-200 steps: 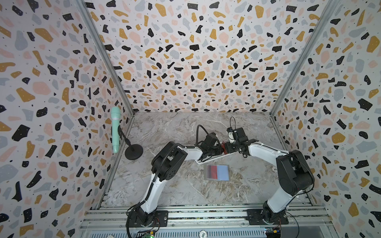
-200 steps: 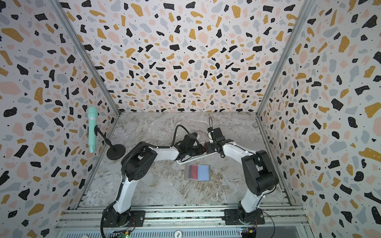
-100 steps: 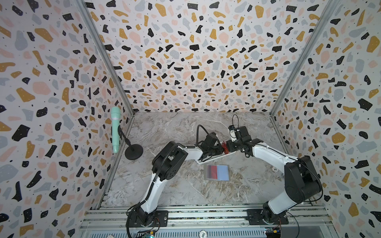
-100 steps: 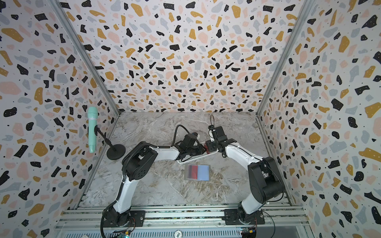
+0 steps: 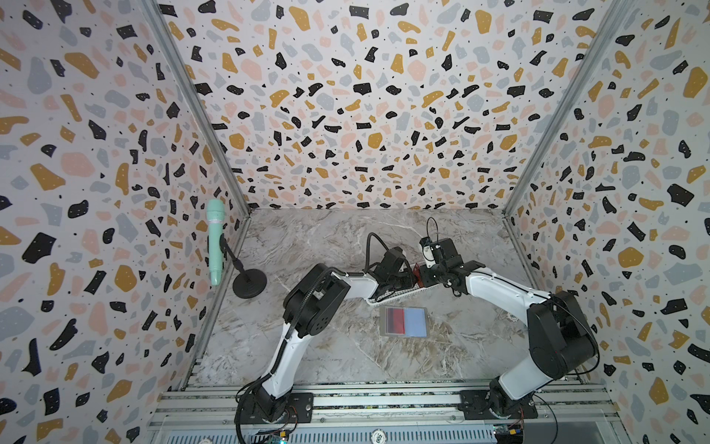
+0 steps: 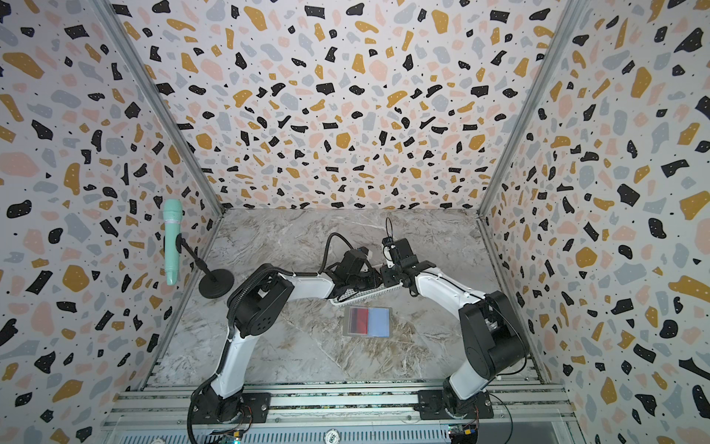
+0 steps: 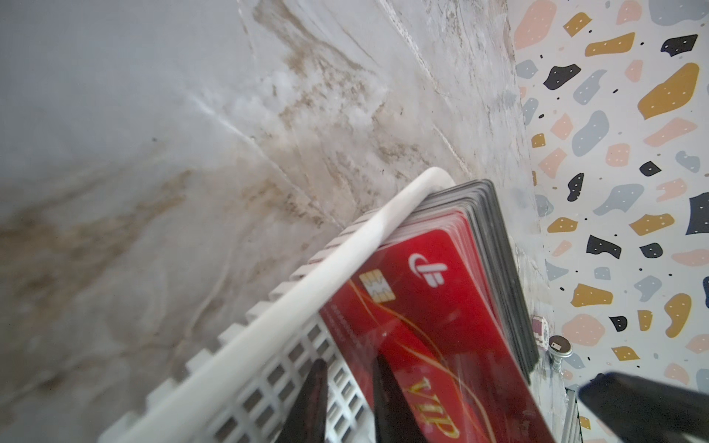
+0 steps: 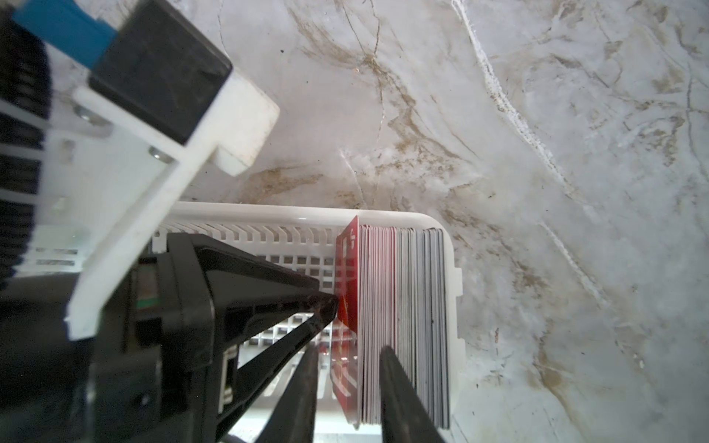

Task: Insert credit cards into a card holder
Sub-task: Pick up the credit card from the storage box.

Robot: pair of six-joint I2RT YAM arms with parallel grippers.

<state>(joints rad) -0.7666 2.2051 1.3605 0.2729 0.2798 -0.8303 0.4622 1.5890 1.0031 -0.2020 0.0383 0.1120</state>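
The card holder (image 5: pixel 417 322) lies open on the marble, light blue inside, with a red card (image 5: pixel 395 321) in its left half. Behind it a white perforated basket (image 8: pixel 268 211) holds several credit cards (image 8: pixel 403 307) standing on edge, a red VIP card (image 7: pixel 422 299) in front. My left gripper (image 7: pixel 347 368) reaches into the basket, narrowly open and empty, one fingertip against the red card's face. My right gripper (image 8: pixel 349 354) comes from the opposite side. It is open, with the red card and a few cards behind it between the fingers; one finger is wedged into the stack.
A mint-green microphone (image 5: pixel 215 242) on a black round-footed stand (image 5: pixel 249 283) is at the left wall. Patterned walls close in three sides. An aluminium rail (image 5: pixel 384 403) with both arm bases runs along the front.
The right gripper's jaws have narrowed around the front cards of the stack, and its arm's elbow has swung out to the right. The left arm has stayed put.
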